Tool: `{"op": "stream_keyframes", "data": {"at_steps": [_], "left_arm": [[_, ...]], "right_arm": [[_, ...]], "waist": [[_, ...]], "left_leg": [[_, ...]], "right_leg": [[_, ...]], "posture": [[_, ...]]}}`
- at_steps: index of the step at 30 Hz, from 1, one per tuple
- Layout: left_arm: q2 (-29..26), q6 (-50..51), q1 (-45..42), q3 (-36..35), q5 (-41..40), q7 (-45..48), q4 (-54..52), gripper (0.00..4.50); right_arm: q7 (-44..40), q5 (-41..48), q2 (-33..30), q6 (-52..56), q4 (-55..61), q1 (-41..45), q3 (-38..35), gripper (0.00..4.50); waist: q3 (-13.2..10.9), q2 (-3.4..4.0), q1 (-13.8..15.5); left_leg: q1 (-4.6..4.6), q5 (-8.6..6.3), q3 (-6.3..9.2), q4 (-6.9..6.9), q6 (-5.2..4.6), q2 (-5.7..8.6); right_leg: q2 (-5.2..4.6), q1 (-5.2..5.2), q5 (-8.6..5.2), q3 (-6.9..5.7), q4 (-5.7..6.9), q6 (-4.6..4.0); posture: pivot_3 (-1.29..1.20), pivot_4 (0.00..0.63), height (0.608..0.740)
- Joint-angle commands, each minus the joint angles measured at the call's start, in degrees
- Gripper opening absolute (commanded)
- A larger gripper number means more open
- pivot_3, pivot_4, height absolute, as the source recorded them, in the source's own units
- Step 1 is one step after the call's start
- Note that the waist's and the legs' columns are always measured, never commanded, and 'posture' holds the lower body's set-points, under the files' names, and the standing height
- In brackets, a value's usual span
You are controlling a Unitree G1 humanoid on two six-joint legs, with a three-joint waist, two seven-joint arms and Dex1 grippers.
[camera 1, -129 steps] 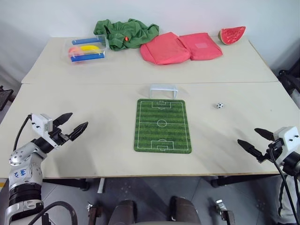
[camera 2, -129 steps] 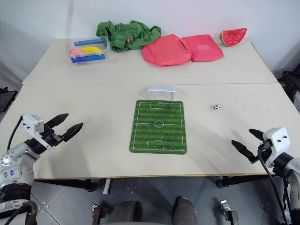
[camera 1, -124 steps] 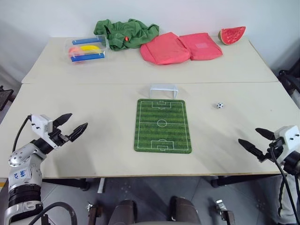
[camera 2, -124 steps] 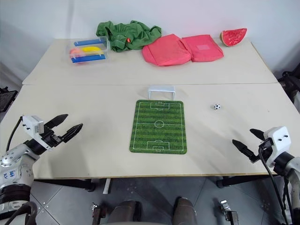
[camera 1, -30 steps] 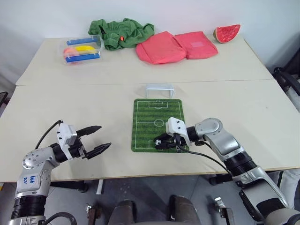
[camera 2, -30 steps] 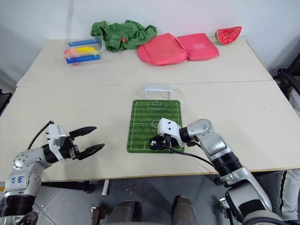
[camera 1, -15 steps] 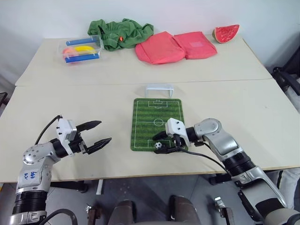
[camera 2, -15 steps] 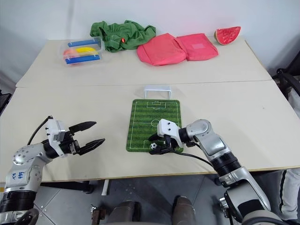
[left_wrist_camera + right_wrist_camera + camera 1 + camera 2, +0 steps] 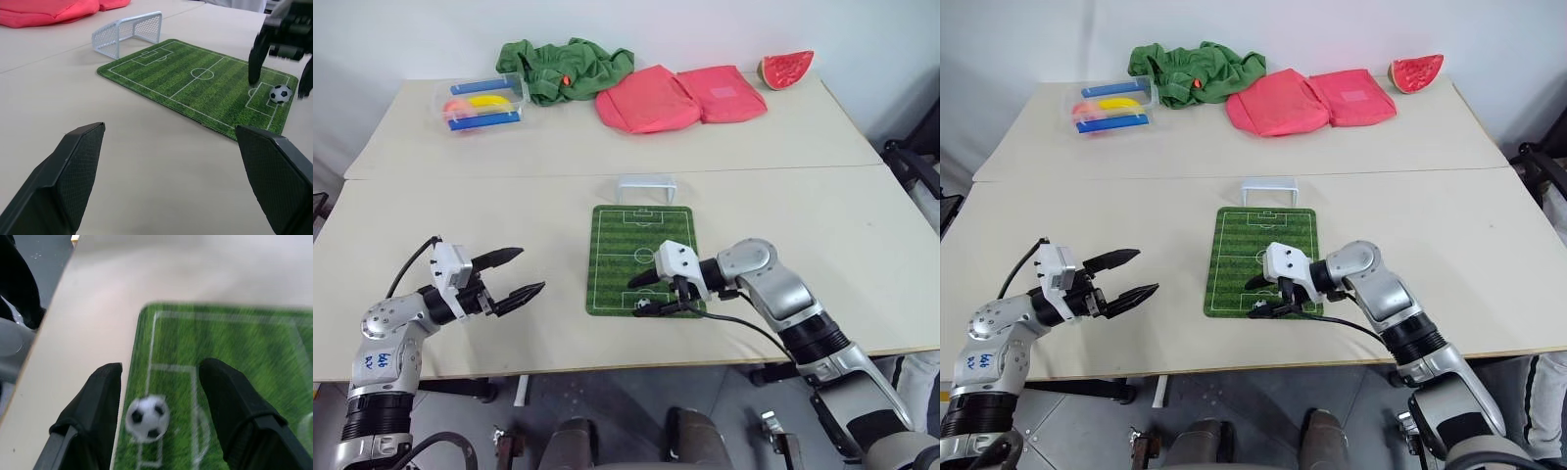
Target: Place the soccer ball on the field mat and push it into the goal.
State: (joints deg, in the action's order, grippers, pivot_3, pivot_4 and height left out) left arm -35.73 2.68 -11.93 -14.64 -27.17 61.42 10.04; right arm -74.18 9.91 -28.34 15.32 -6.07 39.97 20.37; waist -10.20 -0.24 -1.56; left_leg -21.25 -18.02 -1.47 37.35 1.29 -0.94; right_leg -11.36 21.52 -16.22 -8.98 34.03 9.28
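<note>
Still at soccer ball (image 9: 280,93) since half-second back: right hand (image 9: 645,293), fingers parted, empty. Ball on field mat (image 9: 642,255) near end, plain in wrist views. Mat long axis toward goal (image 9: 646,186), 12 o'clock. Left hand (image 9: 521,275) open, empty above worktop (image 9: 460,225).

Silver-grey jointed arms, black ribbed forearm sleeves, black cables; white wrist blocks behind the left gripper (image 9: 514,274) and right gripper (image 9: 639,293), tapered black fingers; blue markings near left elbow.
</note>
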Motion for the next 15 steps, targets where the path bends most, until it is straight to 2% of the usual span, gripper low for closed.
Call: {"op": "stream_keyframes", "data": {"at_steps": [1,4,10,15], "left_arm": [[0.1,-1.1,-0.9,-0.4,-0.3,0.3,0.5,4.5],[0.1,-1.2,-1.3,-0.3,-0.4,0.7,1.1,4.5],[0.0,-0.7,-1.7,0.4,-0.9,2.8,1.8,4.5],[-0.2,0.7,-1.6,1.0,-1.5,4.8,0.9,4.5]], "right_arm": [[0.5,2.8,-1.3,3.3,6.8,1.5,-3.2,2.72],[0.7,5.3,-3.2,7.2,14.2,-0.8,-4.6,2.12],[3.5,6.3,-5.8,11.4,24.2,-8.3,-3.6,0.03],[5.4,5.5,-5.9,11.7,25.8,-12.2,-2.1,0.01]], "waist": [[0.0,0.0,0.0],[0.0,0.0,0.0],[0.0,-0.03,0.2],[0.0,-0.03,0.0]], "left_leg": [[-0.01,0.0,0.0,0.0,0.0,0.0],[-0.01,0.0,0.0,-0.02,0.0,0.0],[-0.03,-0.03,0.01,-0.05,0.01,0.01],[-0.02,-0.03,0.0,-0.02,0.0,0.01]], "right_leg": [[0.0,0.0,0.0,0.0,-0.01,0.0],[0.0,0.0,0.0,0.0,-0.01,0.0],[0.0,0.0,0.0,-0.03,-0.07,0.0],[0.0,0.0,0.0,0.0,-0.05,0.0]], "posture": [[0.0,0.15,0.74],[0.0,0.15,0.74],[0.0,0.15,0.74],[0.0,0.15,0.74]]}}
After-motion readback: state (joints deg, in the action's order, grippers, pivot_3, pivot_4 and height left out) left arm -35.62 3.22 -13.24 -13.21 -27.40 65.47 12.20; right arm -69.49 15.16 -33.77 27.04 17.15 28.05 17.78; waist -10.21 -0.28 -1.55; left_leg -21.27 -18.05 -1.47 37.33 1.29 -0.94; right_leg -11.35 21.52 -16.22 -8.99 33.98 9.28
